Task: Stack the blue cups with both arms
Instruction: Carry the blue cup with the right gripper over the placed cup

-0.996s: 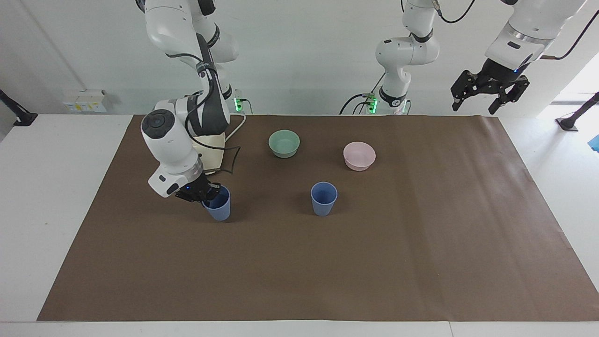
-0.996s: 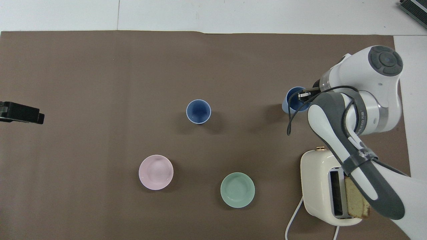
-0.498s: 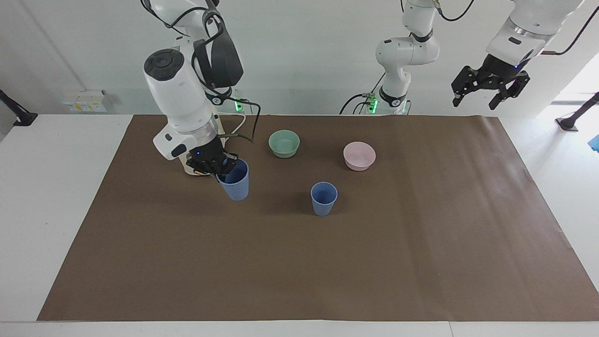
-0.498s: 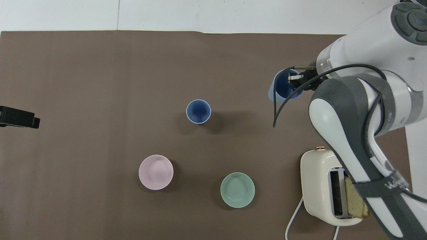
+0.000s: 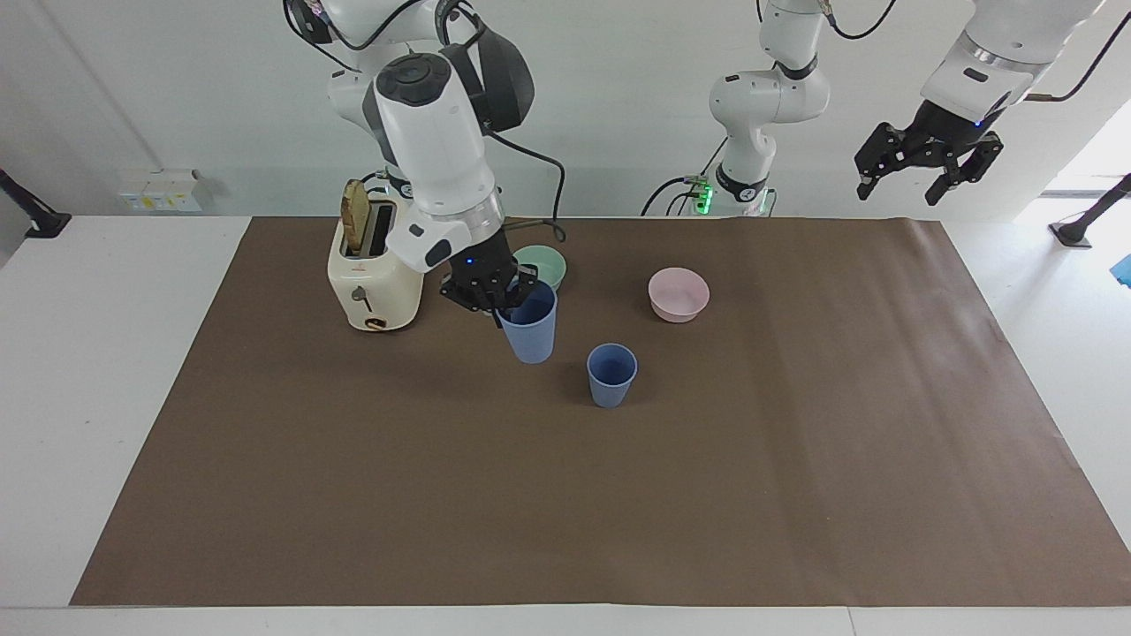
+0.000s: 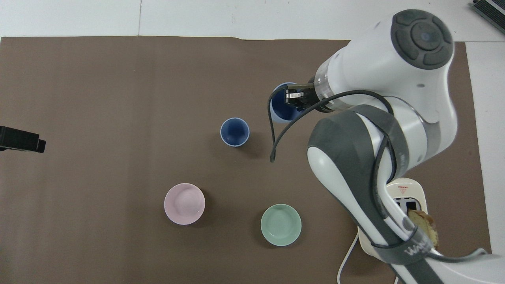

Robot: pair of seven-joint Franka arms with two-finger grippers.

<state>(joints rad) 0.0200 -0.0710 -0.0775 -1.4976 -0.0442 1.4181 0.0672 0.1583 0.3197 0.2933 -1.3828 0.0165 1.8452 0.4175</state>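
the right gripper hangs in the air over the brown mat, clamped on the rim of one blue cup, with one finger inside the cup and the other outside it. that held cup is upright and lifted clear of the desk, over the mat between the toaster and the second blue cup. the second blue cup stands upright and alone on the mat near its middle, farther from the robots than the green bowl and the pink bowl. the green bowl is partly hidden by the right gripper in the facing view. the toaster sits toward the right arm's end of the desk with a slice of bread in its slot. the left gripper waits high over the left arm's end of the desk, its fingers spread apart and holding nothing.
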